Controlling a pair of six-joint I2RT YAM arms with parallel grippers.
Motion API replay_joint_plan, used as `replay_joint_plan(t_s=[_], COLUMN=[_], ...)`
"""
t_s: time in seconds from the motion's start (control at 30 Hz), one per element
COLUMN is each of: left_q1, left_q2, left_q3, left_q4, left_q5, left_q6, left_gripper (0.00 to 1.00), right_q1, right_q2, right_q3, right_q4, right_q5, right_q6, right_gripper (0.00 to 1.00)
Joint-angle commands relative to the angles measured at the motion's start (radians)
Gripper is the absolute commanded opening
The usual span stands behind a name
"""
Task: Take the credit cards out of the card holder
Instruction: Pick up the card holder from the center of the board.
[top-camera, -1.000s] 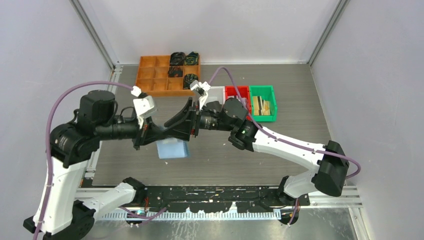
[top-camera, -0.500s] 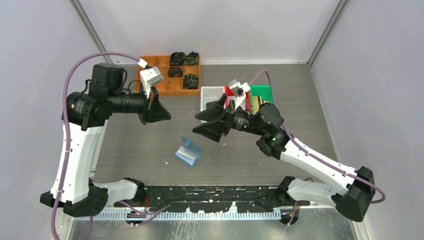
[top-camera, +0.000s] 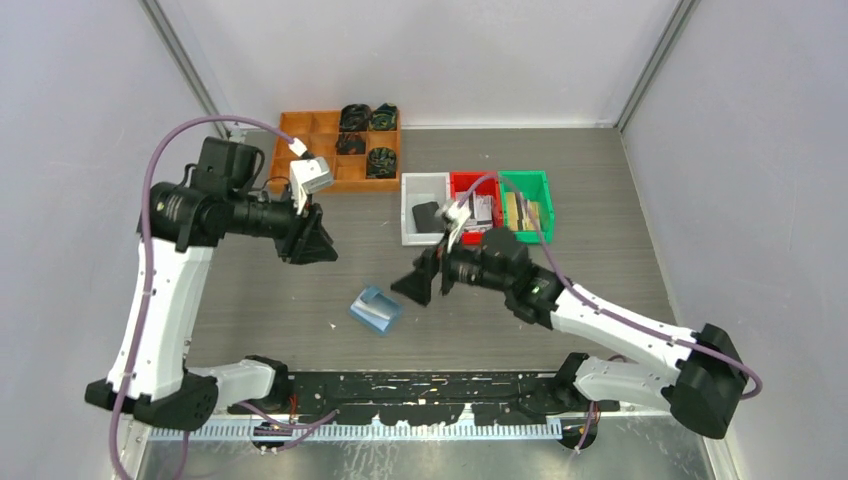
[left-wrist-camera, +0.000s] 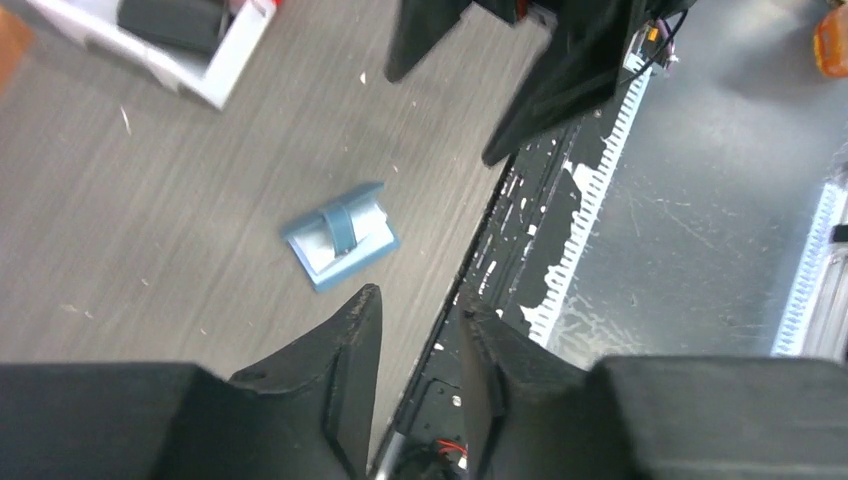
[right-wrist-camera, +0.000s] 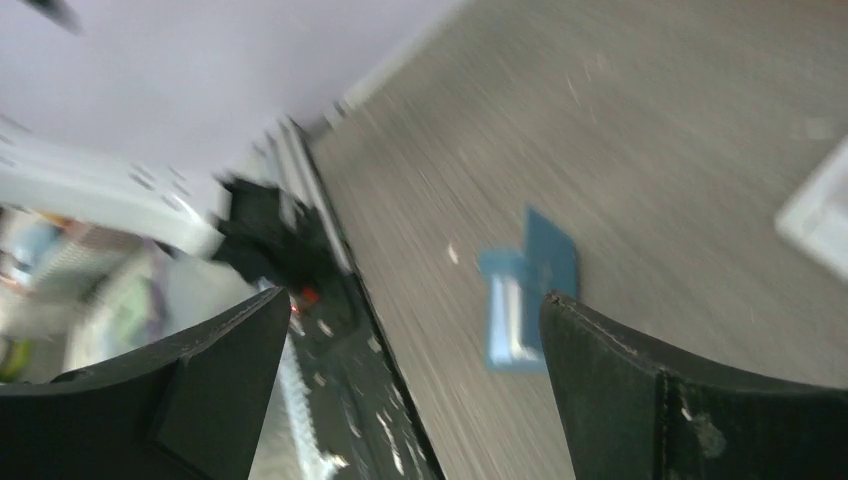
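Card holder, light blue, lies flat on the desk near its front edge, a darker band across it. Neither arm touches it. At upper left hangs the left tool, fingers slightly parted, empty. Just right of the holder is the right tool, spread wide, empty. Credit cards not discernible.

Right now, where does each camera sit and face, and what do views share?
Top external: high behind the robot, looking down at the table; left arm and right arm show.
Left wrist: on left gripper, facing down; fingers show.
Right wrist: on right gripper, tilted down; fingers show.
Shared: the card holder.
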Motion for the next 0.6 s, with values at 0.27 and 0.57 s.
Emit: replay_joint_plan(t_s=[0.27,0.57], left_q1=[0.209,0.263], left_q2=[0.118,0.118], left_q3=[-0.128,-0.161], left_q4=[-0.152,-0.203], left_q5=[0.029,0.080], left_q6=[0.338,0.399], left_gripper=[0.45,0.45], right_q1=[0.217,0.274], right_q2=[0.334,0.565], right_q3=[-0.097,0.013], right_q4=[0.079,0.155], right_q5=[0.304,0.536], right_q6=[-0.210,-0.318], right_gripper=[0.99,0.99])
